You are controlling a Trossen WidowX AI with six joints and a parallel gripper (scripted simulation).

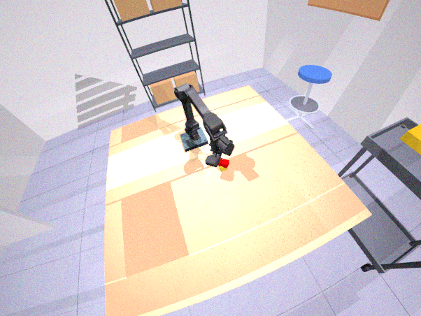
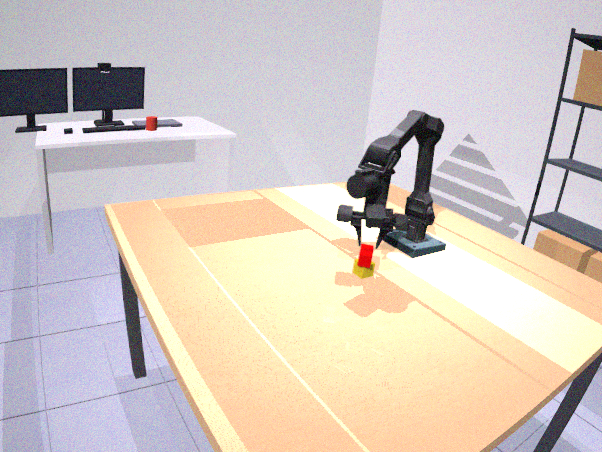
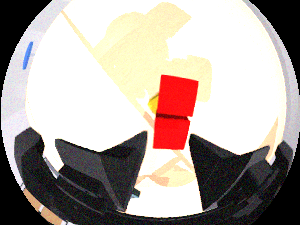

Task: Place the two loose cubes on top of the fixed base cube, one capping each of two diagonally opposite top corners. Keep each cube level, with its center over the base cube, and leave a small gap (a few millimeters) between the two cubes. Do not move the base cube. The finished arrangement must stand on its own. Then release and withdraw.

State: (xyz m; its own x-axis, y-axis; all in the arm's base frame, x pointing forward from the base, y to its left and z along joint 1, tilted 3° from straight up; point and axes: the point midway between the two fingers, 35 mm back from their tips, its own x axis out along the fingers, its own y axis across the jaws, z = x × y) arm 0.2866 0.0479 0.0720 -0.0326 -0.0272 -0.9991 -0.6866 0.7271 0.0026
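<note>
The yellow base cube (image 1: 222, 168) (image 2: 363, 270) (image 3: 153, 104) stands on the table, mostly covered by red in the wrist view. Two red cubes show above it: the farther one (image 3: 178, 96) and the nearer one (image 3: 171, 133), with a thin dark line between them in the wrist view. In the top and exterior views they merge into one red shape, so their gap, level and exact corners cannot be told. My gripper (image 2: 369, 246) (image 3: 169, 133) is open; its fingertips stand on either side of the nearer cube, with bright table showing beside it. The jaws partly hide the cubes' side in the top view.
The arm's dark base plate (image 1: 194, 140) (image 2: 415, 245) is behind the cubes on the wooden table (image 1: 224, 217) (image 2: 310, 320). Shadows of the arm fall near the cubes. A shelf, a blue stool, a dark cart and a white desk stand off the table.
</note>
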